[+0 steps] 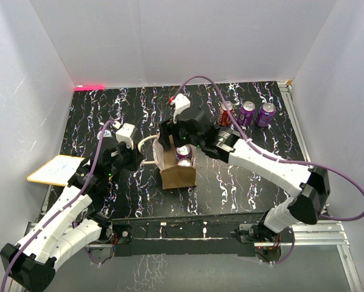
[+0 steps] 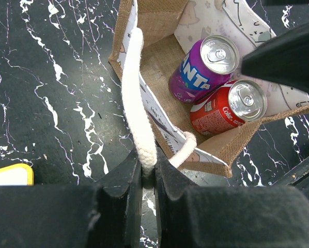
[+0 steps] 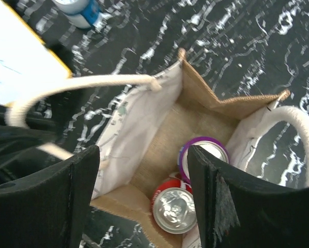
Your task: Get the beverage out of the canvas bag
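Observation:
The tan canvas bag point(image 1: 177, 173) stands upright mid-table with its mouth open. Inside stand a purple Fanta can point(image 2: 205, 67) and a red Coke can point(image 2: 229, 107); both also show in the right wrist view, the purple can point(image 3: 202, 155) and the red can point(image 3: 174, 207). My left gripper point(image 2: 148, 173) is shut on the bag's cream rope handle point(image 2: 137, 98) and holds it out to the left. My right gripper point(image 3: 144, 165) is open, hovering just above the bag's mouth over the cans, touching neither.
Three cans stand at the back right: a red one point(image 1: 226, 114) and two purple ones point(image 1: 247, 113) point(image 1: 266, 114). A white board with a yellow edge point(image 1: 55, 170) lies at the left, beside my left arm. White walls enclose the table.

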